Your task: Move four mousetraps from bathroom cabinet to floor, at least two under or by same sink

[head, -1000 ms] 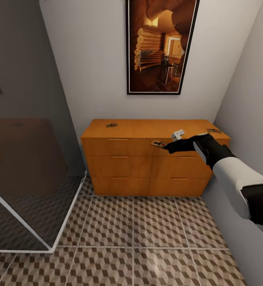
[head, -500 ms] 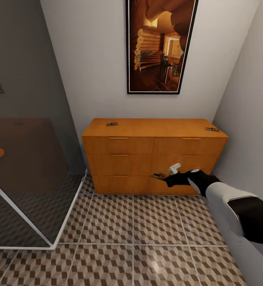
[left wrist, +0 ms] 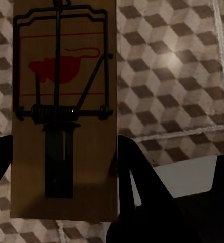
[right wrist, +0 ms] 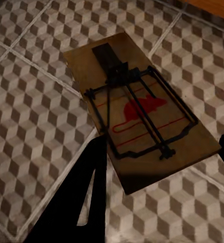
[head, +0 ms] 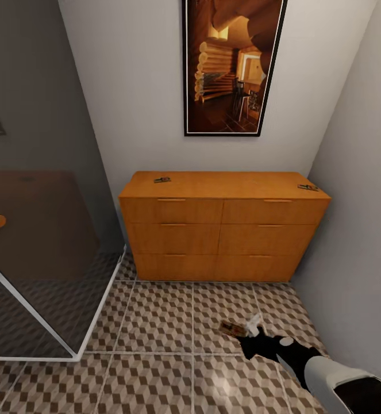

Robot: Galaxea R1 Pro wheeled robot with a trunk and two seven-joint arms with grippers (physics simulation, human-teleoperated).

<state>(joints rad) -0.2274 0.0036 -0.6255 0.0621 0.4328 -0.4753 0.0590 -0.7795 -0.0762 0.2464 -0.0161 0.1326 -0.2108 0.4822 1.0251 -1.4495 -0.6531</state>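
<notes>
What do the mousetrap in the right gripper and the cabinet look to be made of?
Mousetrap: matte brown board, probably wood, with dark wire parts that look metal and a printed red mouse. Cabinet: orange-brown, faint grain, likely wood or veneer, satin finish.

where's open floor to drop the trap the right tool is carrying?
Open tiles on the floor between the cabinet and the glass shower panel, left of the right tool holding a mousetrap. It gets tight by the right wall. The cabinet top has bare room between its two corner traps.
</notes>
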